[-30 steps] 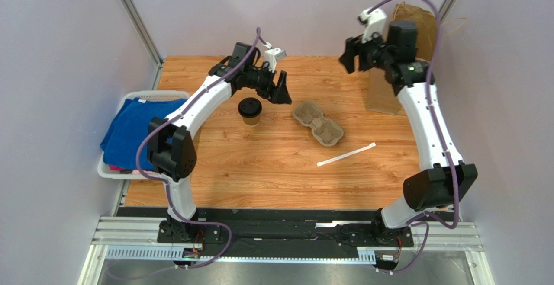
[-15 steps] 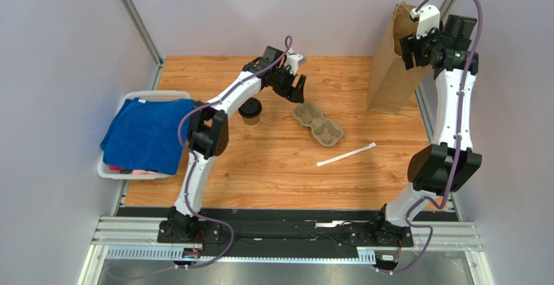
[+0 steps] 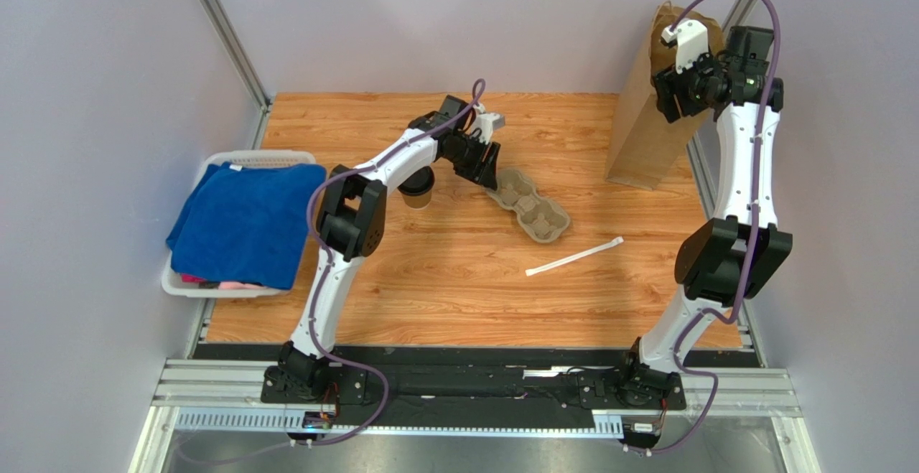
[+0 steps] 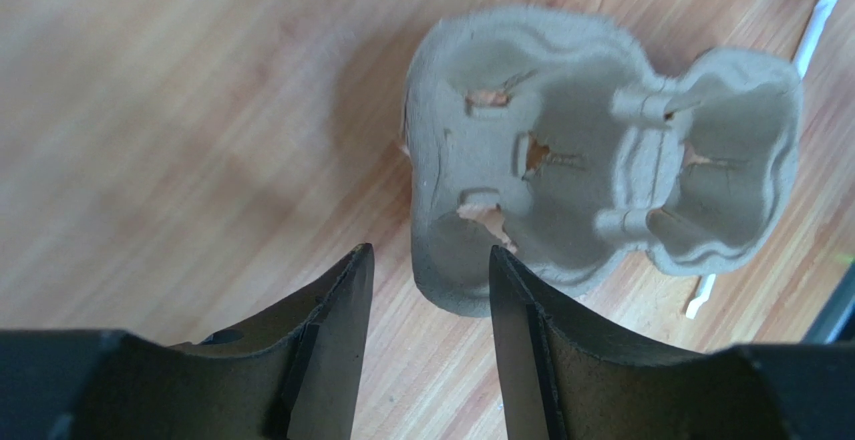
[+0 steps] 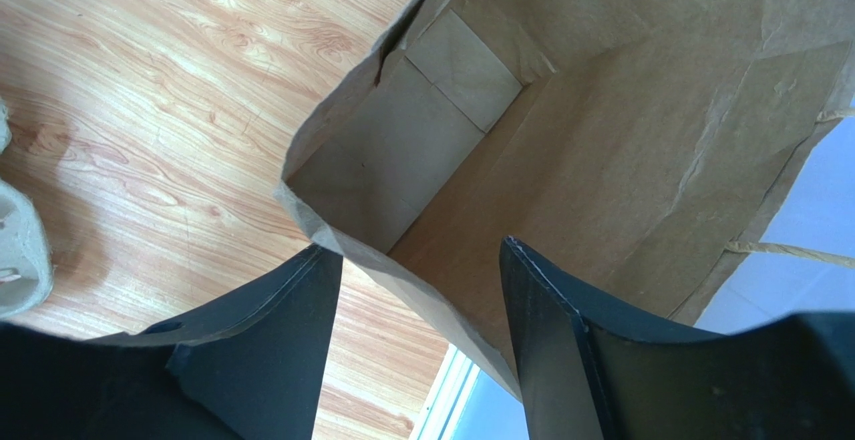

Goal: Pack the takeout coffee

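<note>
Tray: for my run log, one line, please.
left fingers: open, astride tray rim | right fingers: open, astride bag rim | cup: unpacked

— What colour is the table [image 3: 453, 301]?
— Orange-brown wood, with a streaky grain along the planks.
— And the pulp cup tray [image 4: 602, 160]?
— Matt grey-brown, with the table's orange showing through small holes in its wells.
— The coffee cup [image 3: 419, 197]?
— Kraft-brown, under a black lid [image 3: 414, 182].
— The paper bag [image 5: 622, 140]?
— Brown as well, plain and creased.
— Anything bright?
— A blue towel [image 3: 243, 220] in a white basket [image 3: 264, 157], with a sliver of pink beneath it, and a white paper-wrapped straw [image 3: 574, 257].
— The left arm [image 3: 378, 166] and right arm [image 3: 744, 172]?
— White links, black joints, purple cables [image 3: 775, 59], against pale lilac-grey walls [image 3: 108, 118].
</note>
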Controlling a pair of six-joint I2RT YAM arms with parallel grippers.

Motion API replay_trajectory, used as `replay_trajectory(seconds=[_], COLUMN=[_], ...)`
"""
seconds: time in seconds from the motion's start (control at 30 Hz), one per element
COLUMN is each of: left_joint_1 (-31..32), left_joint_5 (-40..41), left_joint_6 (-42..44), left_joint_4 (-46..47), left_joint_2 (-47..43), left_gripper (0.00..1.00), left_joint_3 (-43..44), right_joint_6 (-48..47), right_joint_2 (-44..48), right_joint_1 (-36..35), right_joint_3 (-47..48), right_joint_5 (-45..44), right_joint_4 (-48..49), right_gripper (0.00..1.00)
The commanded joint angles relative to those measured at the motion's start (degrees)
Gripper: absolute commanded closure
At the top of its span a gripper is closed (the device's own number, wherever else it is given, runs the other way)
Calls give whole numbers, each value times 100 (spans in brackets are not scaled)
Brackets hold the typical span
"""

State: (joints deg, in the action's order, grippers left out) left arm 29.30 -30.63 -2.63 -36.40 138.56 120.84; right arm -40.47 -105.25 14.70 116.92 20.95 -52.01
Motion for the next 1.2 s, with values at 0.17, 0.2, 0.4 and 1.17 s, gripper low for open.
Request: replay_trajectory(seconds=[0.17,0.2,0.4,1.17], left_joint_1=[50,50,50,67], left_joint_5=[-391,-365,-268,-347], left_joint_6=[-501,-527,-651,-501], left_joint_4=[256,291,388,63], left_joint_2=[-84,-84,-31,-452], left_gripper=[57,60,62,100], left_joint_3=[-315,-315,-122,388], right_joint_6=[-216,-233,-198,-1094], right_joint_2=[93,101,128,137], right_joint_1=[24,24,42,139], right_joint_3=[314,313,410,683], right_joint_5=[181,173,164,331], right_joint_4=[-99,-99,-143,-714], right_gripper=[38,38,38,36])
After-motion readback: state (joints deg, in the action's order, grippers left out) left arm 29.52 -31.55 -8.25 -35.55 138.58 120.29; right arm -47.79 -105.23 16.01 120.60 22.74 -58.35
